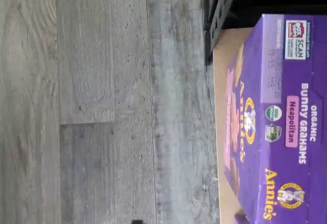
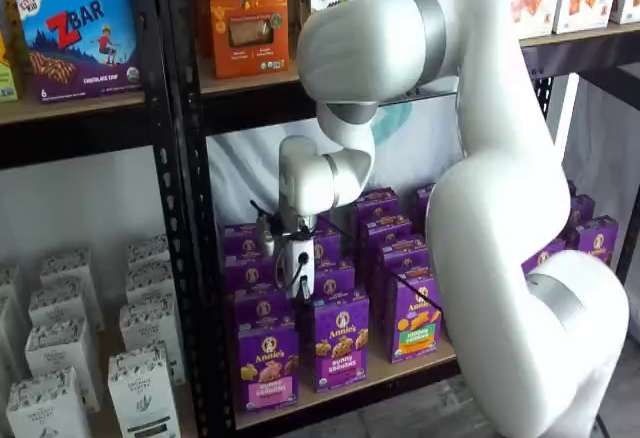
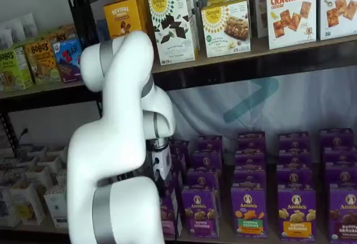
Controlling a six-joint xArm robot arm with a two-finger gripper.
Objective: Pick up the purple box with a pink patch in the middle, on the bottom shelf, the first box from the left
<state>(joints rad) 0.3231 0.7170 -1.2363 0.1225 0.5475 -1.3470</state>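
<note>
The white arm [image 2: 480, 188] bends down in front of the bottom shelf [image 2: 400, 370] so that its gripper [image 2: 298, 280] hangs over the leftmost column of purple cartons, presumably lining up for a reach from above. The fingers themselves are hard to make out in both shelf views, so the jaws most likely stand wide, with nothing held. Several cartons front the row in a shelf view, and the purple box [image 2: 267, 366] with the pink band stands upright at its left end, untouched.
</note>
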